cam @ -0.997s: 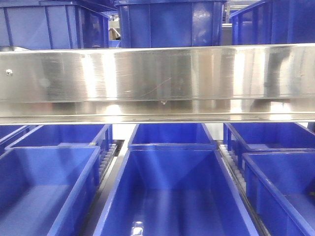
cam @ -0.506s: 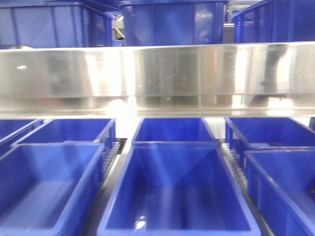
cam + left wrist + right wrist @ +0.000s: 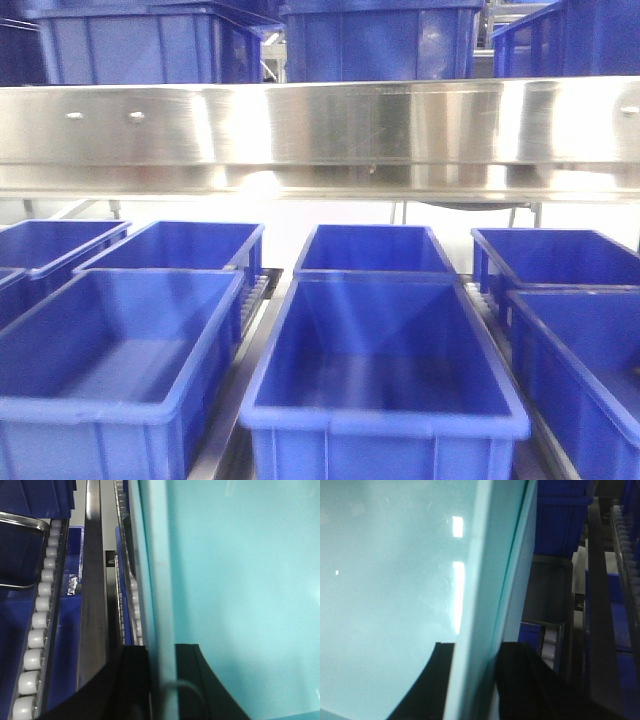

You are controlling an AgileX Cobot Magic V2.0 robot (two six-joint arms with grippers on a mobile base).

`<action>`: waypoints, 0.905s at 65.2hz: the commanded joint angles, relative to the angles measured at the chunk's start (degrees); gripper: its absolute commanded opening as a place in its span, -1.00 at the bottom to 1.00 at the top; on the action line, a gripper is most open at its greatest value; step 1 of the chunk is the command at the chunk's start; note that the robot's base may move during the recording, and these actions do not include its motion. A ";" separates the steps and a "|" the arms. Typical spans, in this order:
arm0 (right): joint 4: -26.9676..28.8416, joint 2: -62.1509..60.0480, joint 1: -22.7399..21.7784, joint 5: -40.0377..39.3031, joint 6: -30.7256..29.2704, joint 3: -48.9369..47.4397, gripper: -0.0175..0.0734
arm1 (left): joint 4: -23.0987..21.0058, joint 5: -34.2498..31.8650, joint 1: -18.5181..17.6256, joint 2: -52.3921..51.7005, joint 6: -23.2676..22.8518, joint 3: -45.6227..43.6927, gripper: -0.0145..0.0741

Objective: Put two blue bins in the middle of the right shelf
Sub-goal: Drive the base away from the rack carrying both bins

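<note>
In the left wrist view, my left gripper [image 3: 162, 680] is shut on the upright wall of a bin [image 3: 240, 580] that looks pale teal in the glare. One black finger [image 3: 132, 680] is outside the wall and the other is inside. My right gripper [image 3: 475, 680] clamps the opposite wall of this bin [image 3: 390, 580] the same way. Neither gripper shows in the front view. There, several empty blue bins stand on the shelf, the nearest at centre [image 3: 385, 370] and left [image 3: 120, 360]. Whether the held bin is one of these I cannot tell.
A steel shelf beam [image 3: 320, 135] runs across the front view, with more blue bins [image 3: 375, 40] above it. Roller tracks [image 3: 37, 635] run beside the held bin, and more rollers [image 3: 550, 645] lie on its right. Further bins sit at far right [image 3: 585, 340].
The front view has drawn back from the shelf. The near bins' front walls have come into sight, and the beam sits higher in the frame.
</note>
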 commanded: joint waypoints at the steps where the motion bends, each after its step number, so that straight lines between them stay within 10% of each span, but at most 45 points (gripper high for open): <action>1: 2.29 -0.98 0.06 -4.14 -0.25 -1.02 -0.95 | -1.86 -6.61 -0.51 -0.58 0.29 -0.87 -0.92; 59: 2.29 -0.98 0.06 -4.27 -0.25 -1.02 -0.95 | -1.86 -6.61 -0.51 -0.58 0.29 -0.87 -0.92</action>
